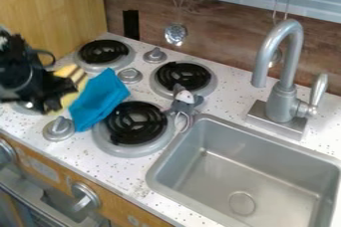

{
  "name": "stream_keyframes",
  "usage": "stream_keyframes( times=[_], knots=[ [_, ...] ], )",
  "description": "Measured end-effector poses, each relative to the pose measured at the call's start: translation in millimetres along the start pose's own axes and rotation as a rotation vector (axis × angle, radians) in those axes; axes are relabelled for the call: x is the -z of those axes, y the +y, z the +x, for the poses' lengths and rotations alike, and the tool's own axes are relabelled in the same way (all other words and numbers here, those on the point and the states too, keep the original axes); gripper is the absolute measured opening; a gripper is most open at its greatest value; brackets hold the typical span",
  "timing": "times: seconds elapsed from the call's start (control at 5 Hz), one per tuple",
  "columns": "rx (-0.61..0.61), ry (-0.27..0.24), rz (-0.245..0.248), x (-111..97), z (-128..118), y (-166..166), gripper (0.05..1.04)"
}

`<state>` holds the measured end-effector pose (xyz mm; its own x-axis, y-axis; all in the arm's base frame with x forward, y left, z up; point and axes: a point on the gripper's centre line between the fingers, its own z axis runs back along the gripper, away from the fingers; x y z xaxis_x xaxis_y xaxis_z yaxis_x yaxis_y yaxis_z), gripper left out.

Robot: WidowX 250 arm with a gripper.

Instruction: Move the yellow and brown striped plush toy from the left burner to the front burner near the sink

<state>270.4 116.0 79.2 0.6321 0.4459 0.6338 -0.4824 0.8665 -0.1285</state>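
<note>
The angular, creased blue cloth [98, 100] lies just beside the black gripper [61, 95], near a spiral-shaped burner [136, 123]. Whether the gripper is clenched or released, I cannot tell.

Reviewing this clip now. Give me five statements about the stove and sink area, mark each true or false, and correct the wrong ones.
1. The gripper is over the sink. False: it is at the left of the picture, by the yellow item.
2. The blue cloth is to the right of the gripper as the camera sees it. True.
3. The gray plush toy lies inside the sink. False: it is outside the basin, near the burners.
4. The faucet stands behind the sink, against the wall side. True.
5. The visible burner coils are bright red. False: they are black.
</note>
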Motion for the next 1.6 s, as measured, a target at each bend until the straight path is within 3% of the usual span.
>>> stream_keyframes(
  times=[0.4,0.6,1.0,1.2,1.4,1.6],
  knots=[
    [0.139,0.047,-0.103,-2,-40,-58,0.329],
    [0.189,0.025,-0.152,-8,-43,-78,0.329],
    [0.151,-0.017,-0.140,7,-31,-86,0.329],
    [0.168,-0.042,-0.092,21,-19,-78,0.329],
    [0.166,-0.044,-0.078,28,-11,-74,0.385],
    [0.176,-0.018,-0.086,29,-9,-72,0.670]
  ],
)
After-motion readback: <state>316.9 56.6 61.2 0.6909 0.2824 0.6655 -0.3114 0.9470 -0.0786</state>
